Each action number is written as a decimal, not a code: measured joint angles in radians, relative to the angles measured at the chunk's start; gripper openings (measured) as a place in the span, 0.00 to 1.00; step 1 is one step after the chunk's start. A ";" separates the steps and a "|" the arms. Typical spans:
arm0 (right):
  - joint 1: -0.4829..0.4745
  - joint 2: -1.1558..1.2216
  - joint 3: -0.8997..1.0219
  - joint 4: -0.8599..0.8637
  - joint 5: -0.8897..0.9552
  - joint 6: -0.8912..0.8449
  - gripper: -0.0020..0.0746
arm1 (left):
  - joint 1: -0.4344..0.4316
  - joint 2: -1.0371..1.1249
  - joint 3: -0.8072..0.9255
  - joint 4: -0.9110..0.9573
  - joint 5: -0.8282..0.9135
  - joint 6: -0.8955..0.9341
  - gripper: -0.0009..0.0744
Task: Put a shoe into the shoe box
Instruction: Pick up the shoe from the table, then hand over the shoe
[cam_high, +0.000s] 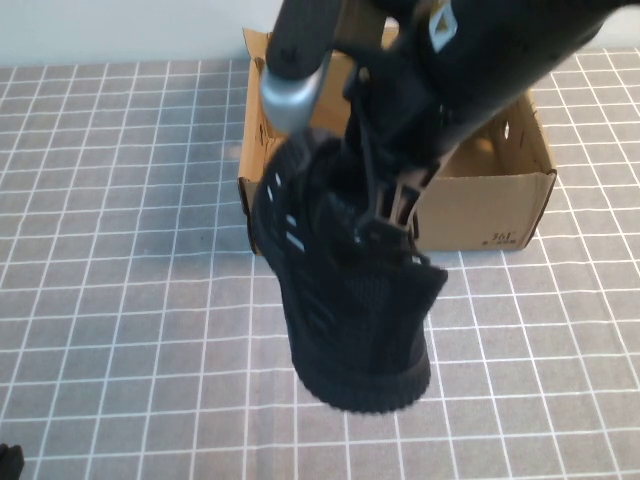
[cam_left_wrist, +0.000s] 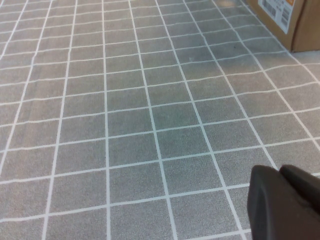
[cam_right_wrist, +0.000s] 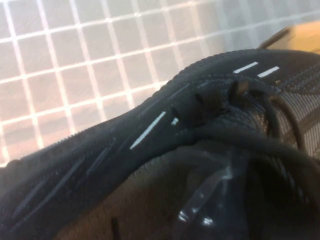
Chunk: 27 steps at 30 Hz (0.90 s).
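Note:
My right gripper is shut on the black knit shoe at its collar and holds it in the air, heel hanging down, in front of the brown cardboard shoe box. The shoe covers the box's left half in the high view. In the right wrist view the shoe fills the picture, with laces and white dashes showing, and a corner of the box lies behind it. My left gripper sits at the near left table edge; its fingers are together and hold nothing.
A grey cloth with a white grid covers the table. The box's end with a barcode label shows far off in the left wrist view. Small dark print marks the box's front right corner.

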 joint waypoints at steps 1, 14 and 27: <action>0.000 0.000 -0.016 -0.008 0.000 0.000 0.03 | 0.000 0.000 0.000 0.000 0.000 0.000 0.01; 0.000 0.000 -0.053 -0.079 0.015 0.003 0.03 | 0.000 0.000 0.000 0.000 0.000 0.000 0.01; -0.026 0.025 -0.060 -0.132 0.011 0.158 0.03 | 0.000 0.000 0.002 -0.073 -0.470 -0.036 0.01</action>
